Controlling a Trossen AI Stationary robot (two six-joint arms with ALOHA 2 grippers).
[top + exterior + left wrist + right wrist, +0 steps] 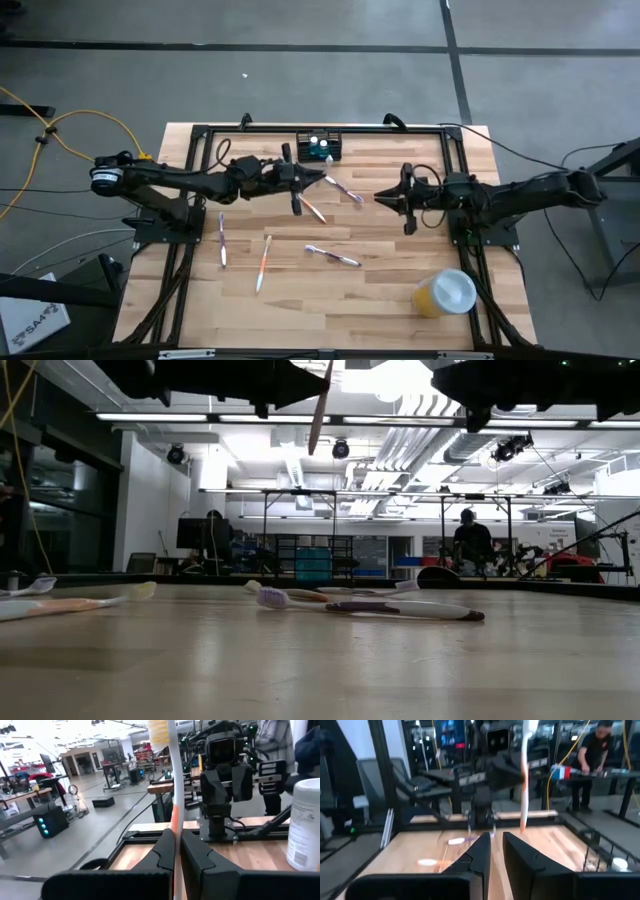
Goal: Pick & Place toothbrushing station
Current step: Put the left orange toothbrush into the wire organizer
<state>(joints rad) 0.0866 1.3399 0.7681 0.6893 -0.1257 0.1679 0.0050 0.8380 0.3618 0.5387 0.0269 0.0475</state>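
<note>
The toothbrushing station [320, 147], a small black caddy, stands at the table's far edge, near the middle. My left gripper [300, 190] hangs just in front of it, above the table, shut on a white and orange toothbrush [174, 795] that stands nearly upright. This brush also shows in the low view [319, 410] and the right wrist view [524, 780]. My right gripper [496, 851] faces it from the table's right [385, 196], its fingers a narrow gap apart with nothing between them. My left gripper pinches the toothbrush's handle [175, 827] between its two fingers, just below the orange stretch. The fingers lie level, coming from the table's left, across the brush. The brush is lifted clear of the table, nearly upright, its bristle head [160, 732] up and its lower end [315, 445] hanging below the fingers.
Several toothbrushes lie flat on the wood: one at the left [222, 240], one near the middle [264, 262], a purple one [333, 256] and another [345, 190] by the grippers. A yellow cup with a white lid [445, 293] stands near the front right corner.
</note>
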